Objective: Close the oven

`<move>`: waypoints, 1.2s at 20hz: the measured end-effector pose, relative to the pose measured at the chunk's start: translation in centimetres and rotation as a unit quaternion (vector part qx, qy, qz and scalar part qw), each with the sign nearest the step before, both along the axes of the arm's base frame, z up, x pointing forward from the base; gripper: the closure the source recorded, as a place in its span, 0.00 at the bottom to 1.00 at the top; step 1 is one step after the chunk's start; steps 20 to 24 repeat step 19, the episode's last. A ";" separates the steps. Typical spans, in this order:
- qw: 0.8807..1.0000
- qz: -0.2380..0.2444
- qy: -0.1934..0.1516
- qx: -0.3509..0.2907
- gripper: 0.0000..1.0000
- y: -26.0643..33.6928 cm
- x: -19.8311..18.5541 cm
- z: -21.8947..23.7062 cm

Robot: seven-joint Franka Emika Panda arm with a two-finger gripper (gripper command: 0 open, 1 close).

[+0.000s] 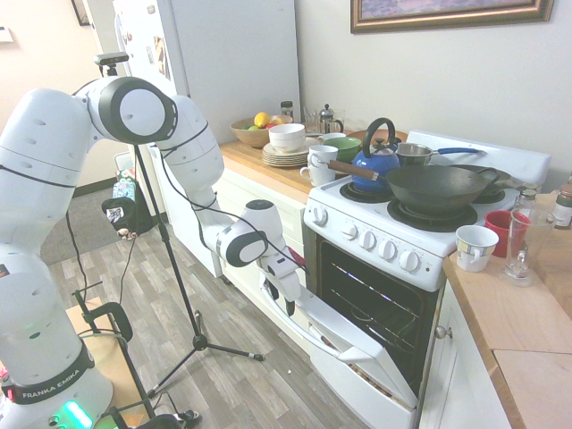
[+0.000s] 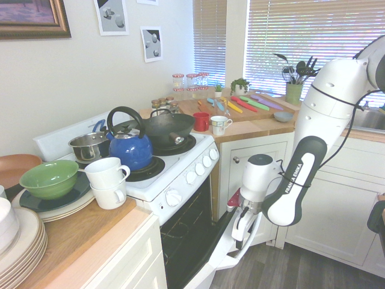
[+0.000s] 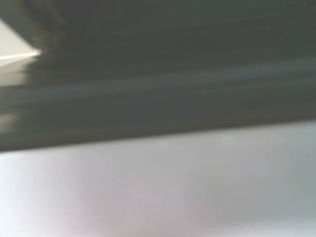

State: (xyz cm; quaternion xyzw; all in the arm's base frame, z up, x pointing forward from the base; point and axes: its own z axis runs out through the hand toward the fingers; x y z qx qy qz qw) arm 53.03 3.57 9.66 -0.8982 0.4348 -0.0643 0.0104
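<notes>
First exterior view: the oven [image 1: 366, 246] stands between the white drawers [image 1: 255, 219] and the wooden counter [image 1: 500, 308], its door [image 1: 362, 353] partly lowered and its racks [image 1: 380, 317] in sight. The gripper [image 1: 290, 307] points down at the door's upper edge, seemingly between door and handle [image 1: 308, 336]. Whether it is wide or narrow, or touches either, I cannot tell. A wok [image 1: 438, 189] and a blue kettle [image 1: 377, 162] sit on top.

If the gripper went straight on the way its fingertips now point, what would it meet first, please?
Probably the oven door, near its bar handle; how far the gripper is from either is unclear.
</notes>
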 end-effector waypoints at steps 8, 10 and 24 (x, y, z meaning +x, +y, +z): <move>0.999 0.007 -0.050 -0.004 0.00 4.3 3.9 3.1; 0.998 0.004 -0.062 -0.005 0.00 4.4 5.5 3.9; 1.000 0.022 -0.011 -0.007 0.00 5.7 8.3 14.1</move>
